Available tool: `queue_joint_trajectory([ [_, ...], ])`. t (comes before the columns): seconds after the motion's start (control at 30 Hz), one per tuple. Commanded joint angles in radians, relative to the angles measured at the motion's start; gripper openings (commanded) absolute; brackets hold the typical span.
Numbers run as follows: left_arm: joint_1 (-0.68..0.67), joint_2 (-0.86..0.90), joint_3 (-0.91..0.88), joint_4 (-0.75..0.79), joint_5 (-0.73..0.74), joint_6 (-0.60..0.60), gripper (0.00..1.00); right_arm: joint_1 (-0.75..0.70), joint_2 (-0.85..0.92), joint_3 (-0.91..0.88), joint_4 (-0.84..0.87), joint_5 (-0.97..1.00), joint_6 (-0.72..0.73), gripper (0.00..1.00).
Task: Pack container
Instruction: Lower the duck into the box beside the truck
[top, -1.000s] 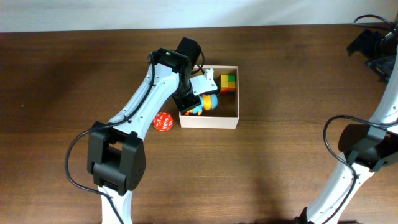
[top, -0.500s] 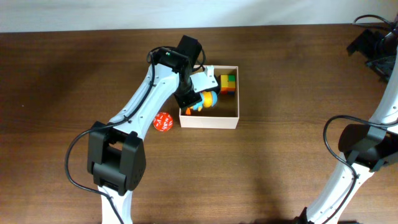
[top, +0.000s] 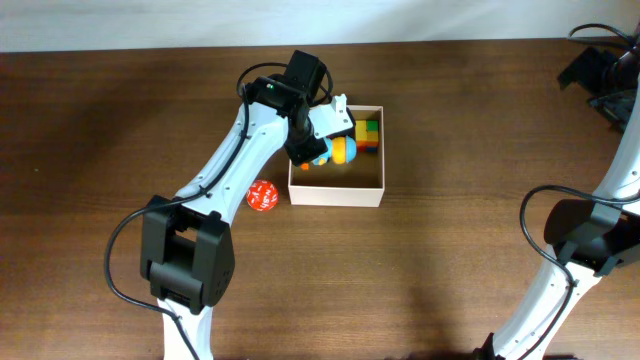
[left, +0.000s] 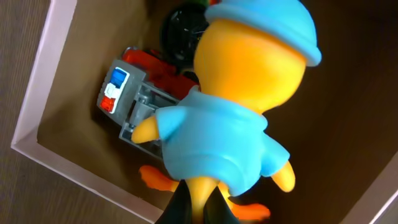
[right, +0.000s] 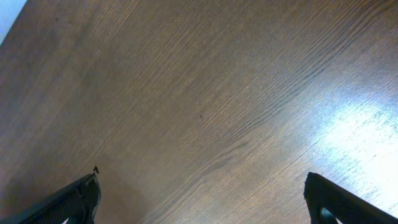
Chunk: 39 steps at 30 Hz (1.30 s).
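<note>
The container (top: 336, 196) is sitting on the table (top: 450, 250) beyond centre, already carrying a block toy (top: 368, 133). The duck (left: 231, 118) is hanging over its interior. In my judgement, sound practice is lowering it onto bare cardboard, clear of walls and blocks, before releasing. The left gripper (left: 198, 208) is pinching the duck low on its body, jaws nearly together. The right gripper (right: 202, 202) is gaping wide, holding nothing.
</note>
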Motion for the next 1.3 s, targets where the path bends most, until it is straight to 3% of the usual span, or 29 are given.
queue_joint_trajectory([
  [0.0,0.005,0.003,0.017,0.01,-0.014,-0.005,0.02,0.005,0.0,0.01,-0.005,-0.001,0.0,0.99],
  [0.57,-0.018,-0.018,0.093,-0.008,-0.015,-0.006,0.02,0.005,0.0,0.01,-0.005,-0.001,0.0,0.99],
  [0.87,-0.018,-0.027,0.093,-0.129,-0.014,-0.006,0.02,0.005,0.0,0.01,-0.005,-0.001,0.0,0.99],
  [1.27,-0.019,-0.031,0.093,-0.123,-0.014,-0.01,0.02,0.005,0.0,0.01,-0.005,-0.001,0.0,0.99],
])
